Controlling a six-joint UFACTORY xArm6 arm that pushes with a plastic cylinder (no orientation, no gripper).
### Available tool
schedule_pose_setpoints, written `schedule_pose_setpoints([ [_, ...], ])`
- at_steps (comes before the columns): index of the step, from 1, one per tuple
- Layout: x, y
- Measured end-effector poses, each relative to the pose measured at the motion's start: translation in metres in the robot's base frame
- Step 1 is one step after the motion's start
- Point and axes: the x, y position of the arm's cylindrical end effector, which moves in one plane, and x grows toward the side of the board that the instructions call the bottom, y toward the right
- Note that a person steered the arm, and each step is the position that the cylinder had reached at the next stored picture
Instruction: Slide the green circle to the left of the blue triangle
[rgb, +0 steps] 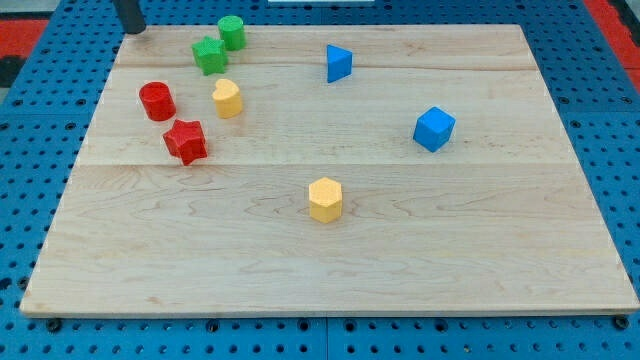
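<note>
Only the bottom of my rod shows: a short, dark grey, round stick with my tip (131, 30) blunt.

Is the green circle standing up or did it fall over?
Standing up. The green circle shows its flat round top facing upward, beside the green star near the board's top edge.
</note>
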Motion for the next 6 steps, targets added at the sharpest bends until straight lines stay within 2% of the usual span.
schedule_pose_setpoints([
  [1,0.0,0.021],
  [2,0.0,0.12],
  [3,0.0,0.121],
  [4,0.003,0.181],
  [5,0.023,0.227],
  [6,0.049,0.234],
])
